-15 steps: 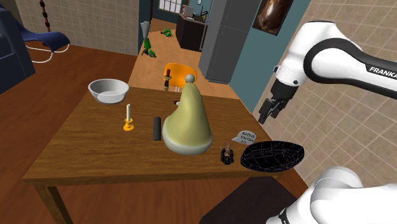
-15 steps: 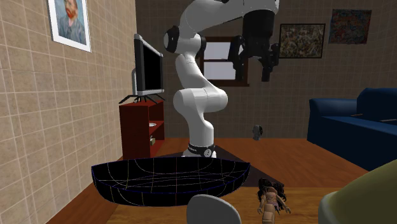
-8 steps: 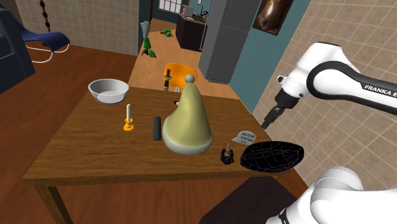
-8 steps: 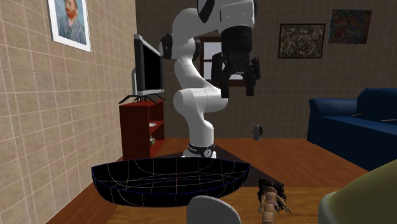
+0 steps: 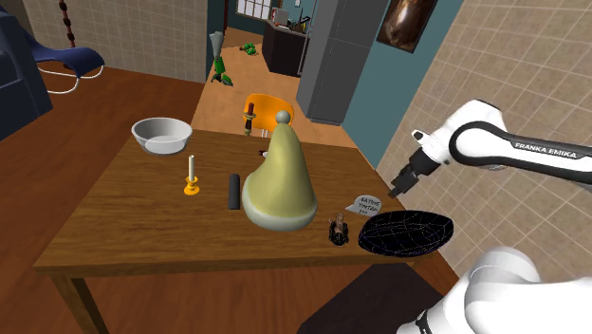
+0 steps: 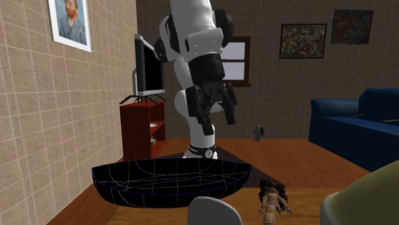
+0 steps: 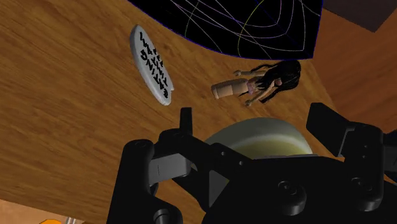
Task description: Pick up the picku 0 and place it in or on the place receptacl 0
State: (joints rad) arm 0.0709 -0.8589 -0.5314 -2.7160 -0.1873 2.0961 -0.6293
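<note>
The pincer [image 5: 392,189] hung in the air with its two black fingers spread wide and nothing between them, pointing down toward the table's [image 5: 133,223] near corner at the shoulder view's right. From the hand's own camera, the pincer [image 7: 251,114] looked down on a grey lettered plaque [image 7: 151,63], a small dark-haired doll [image 7: 257,86] and the rim of a black bowl [image 7: 242,25], with the pale brim of a big yellow-green hat [image 7: 257,137] just under it. I took the doll [image 5: 337,230] to be the thing to fetch. It stood on the table just beside the black bowl [image 5: 406,233], between that and the hat [image 5: 279,185], with the plaque [image 5: 365,203] a little behind. The pincer was well clear of it. So nothing of the job was done, by my reckoning: the descent, the grasp, the lift and the drop all remained. The black bowl, the likely goal, had nothing in it that I could see. Neither had the white bowl [image 5: 162,134] at the far corner, well apart, beyond a candle [image 5: 192,177].
</note>
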